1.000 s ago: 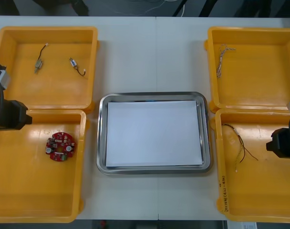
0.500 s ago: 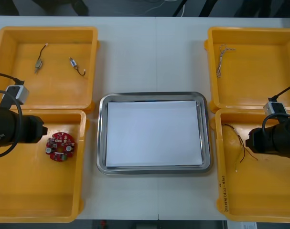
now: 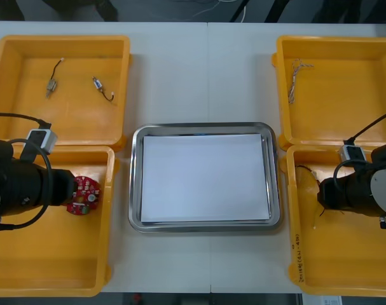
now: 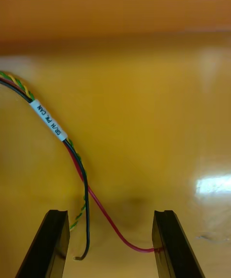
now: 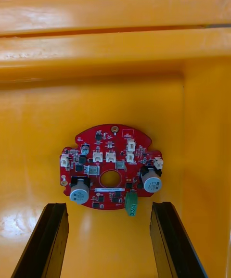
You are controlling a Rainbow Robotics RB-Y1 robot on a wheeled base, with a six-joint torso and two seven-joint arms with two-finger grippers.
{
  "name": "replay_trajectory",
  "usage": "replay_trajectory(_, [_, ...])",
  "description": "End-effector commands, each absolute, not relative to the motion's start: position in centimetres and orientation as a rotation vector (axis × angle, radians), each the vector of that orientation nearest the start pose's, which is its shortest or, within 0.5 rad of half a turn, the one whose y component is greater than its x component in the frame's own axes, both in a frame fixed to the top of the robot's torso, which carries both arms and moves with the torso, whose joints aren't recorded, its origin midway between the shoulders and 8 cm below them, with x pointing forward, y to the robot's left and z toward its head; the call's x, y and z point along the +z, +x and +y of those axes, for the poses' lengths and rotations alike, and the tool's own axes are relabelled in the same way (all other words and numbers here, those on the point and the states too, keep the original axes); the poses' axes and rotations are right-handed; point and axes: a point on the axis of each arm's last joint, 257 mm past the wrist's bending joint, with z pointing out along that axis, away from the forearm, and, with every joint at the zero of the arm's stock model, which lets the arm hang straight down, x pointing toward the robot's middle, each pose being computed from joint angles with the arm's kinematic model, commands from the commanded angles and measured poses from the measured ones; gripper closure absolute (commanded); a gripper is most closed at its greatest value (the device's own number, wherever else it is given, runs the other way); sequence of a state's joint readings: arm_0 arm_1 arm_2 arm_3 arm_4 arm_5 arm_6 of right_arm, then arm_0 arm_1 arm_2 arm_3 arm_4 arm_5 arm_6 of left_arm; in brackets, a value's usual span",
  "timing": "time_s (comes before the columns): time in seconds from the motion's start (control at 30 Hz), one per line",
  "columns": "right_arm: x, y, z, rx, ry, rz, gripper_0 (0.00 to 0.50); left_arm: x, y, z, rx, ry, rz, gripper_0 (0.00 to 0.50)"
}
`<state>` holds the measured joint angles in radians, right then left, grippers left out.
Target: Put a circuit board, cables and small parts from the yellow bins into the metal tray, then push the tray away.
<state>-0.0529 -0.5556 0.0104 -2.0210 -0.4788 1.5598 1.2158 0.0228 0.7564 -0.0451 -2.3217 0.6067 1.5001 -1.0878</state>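
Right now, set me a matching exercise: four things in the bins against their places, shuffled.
1 round red circuit board
2 red and yellow cable
3 twisted blue and white cable
4 small metal parts

A far right yellow bin
B near left yellow bin, at open left gripper
C far left yellow bin
D near right yellow bin, at open right gripper

Pairs: 1-B, 2-D, 3-A, 4-C

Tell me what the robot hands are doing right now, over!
Left gripper open, above red circuit board. Right gripper open, over red and yellow cable. Metal tray white inside, nothing blocking.
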Motion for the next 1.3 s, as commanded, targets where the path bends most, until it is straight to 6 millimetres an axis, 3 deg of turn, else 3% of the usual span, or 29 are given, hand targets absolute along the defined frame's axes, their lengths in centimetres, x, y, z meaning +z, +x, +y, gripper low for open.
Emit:
replay_trajectory(0.03, [-32.1, 38.5, -30.6, 0.051, 0.191, 2.725, 0.000, -24.4, 37.3, 26.5, -0.075, 0.109, 2.521, 0.000])
replay_trajectory(0.23, [-33.2, 38.2, -30.1, 0.083, 0.242, 2.746, 0.000, -25.5, 36.9, 25.6, -0.082, 0.125, 2.516, 0.000])
replay_trajectory(0.53, [-33.4, 38.0, -30.0, 0.085, 0.253, 2.754, 0.000, -26.7, 36.4, 25.2, -0.044, 0.142, 2.522, 0.000])
replay_trajectory(0.57, [-33.4, 38.0, -30.0, 0.085, 0.255, 2.753, 0.069, -26.7, 36.4, 25.2, -0.043, 0.141, 2.523, 0.000])
replay_trajectory(0.6, [-33.3, 38.0, -30.1, 0.083, 0.254, 2.753, 0.210, -26.9, 36.3, 25.2, -0.043, 0.140, 2.526, 0.000])
replay_trajectory(0.63, [-33.4, 38.0, -30.2, 0.081, 0.255, 2.754, 0.382, -26.9, 36.3, 25.1, -0.045, 0.137, 2.526, 0.000])
replay_trajectory(0.7, [-33.3, 38.0, -30.2, 0.081, 0.254, 2.753, 0.500, -27.1, 36.1, 24.9, -0.052, 0.138, 2.532, 0.000])
replay_trajectory(0.97, [-32.2, 38.2, -30.8, 0.068, 0.244, 2.733, 0.500, -28.0, 35.7, 24.7, -0.067, 0.113, 2.556, 0.000])
replay_trajectory(1.3, [-27.6, 37.1, -32.0, -0.001, 0.180, 2.716, 0.500, -29.6, 36.2, 24.6, -0.097, 0.095, 2.556, 0.000])
